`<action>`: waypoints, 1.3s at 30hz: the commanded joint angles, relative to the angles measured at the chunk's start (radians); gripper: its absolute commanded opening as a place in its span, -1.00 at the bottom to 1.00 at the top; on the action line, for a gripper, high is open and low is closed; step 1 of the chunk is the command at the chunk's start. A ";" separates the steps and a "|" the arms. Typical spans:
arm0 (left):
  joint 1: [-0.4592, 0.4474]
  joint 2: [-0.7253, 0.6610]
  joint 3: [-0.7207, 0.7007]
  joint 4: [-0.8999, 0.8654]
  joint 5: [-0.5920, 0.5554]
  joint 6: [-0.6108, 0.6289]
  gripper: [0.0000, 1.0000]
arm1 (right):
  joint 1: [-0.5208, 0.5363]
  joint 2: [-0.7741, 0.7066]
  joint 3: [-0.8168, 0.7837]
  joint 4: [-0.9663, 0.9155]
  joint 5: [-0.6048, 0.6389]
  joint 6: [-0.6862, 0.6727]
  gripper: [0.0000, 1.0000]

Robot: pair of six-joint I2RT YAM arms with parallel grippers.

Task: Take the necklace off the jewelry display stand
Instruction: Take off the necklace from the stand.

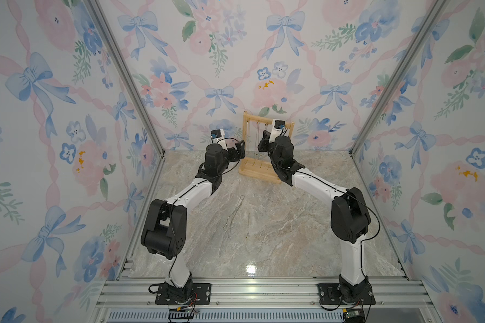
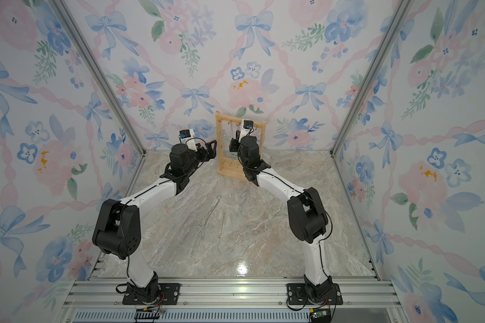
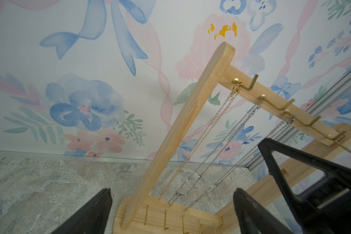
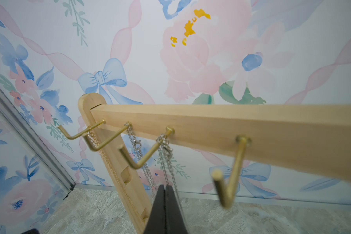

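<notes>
The stand (image 4: pixel 231 131) holds three necklaces (image 4: pixel 137 144) on its hooks (image 4: pixel 109 138). The right gripper (image 4: pixel 166 187) is pinched on a silver necklace (image 4: pixel 165 141); the left gripper (image 3: pixel 172 190) gapes, empty.

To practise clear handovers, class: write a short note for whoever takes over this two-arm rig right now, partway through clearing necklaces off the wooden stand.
Left gripper: open, empty, beside the jewelry display stand.
Right gripper: shut, apparently pinching a hanging silver necklace.
On the stand: that one, a gold necklace and a second silver necklace, all hooked.
Done: two loose necklaces lie on the marble tabletop.
Left: lift the pinched chain off its hook, then lay it down.
</notes>
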 commanded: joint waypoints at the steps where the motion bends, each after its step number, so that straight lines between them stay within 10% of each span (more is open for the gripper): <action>1: -0.010 0.014 0.001 0.014 0.013 -0.005 0.94 | 0.009 -0.023 -0.017 0.037 0.008 -0.024 -1.00; 19: -0.010 0.024 0.001 0.014 0.019 -0.005 0.95 | 0.007 -0.116 -0.099 0.046 -0.043 0.006 -1.00; 27: -0.010 0.026 0.001 0.013 0.023 -0.005 0.95 | 0.024 -0.115 -0.127 0.066 0.025 -0.094 -0.11; 39: -0.010 0.025 -0.001 0.015 0.024 -0.002 0.95 | 0.085 0.014 0.043 -0.006 0.253 -0.269 0.10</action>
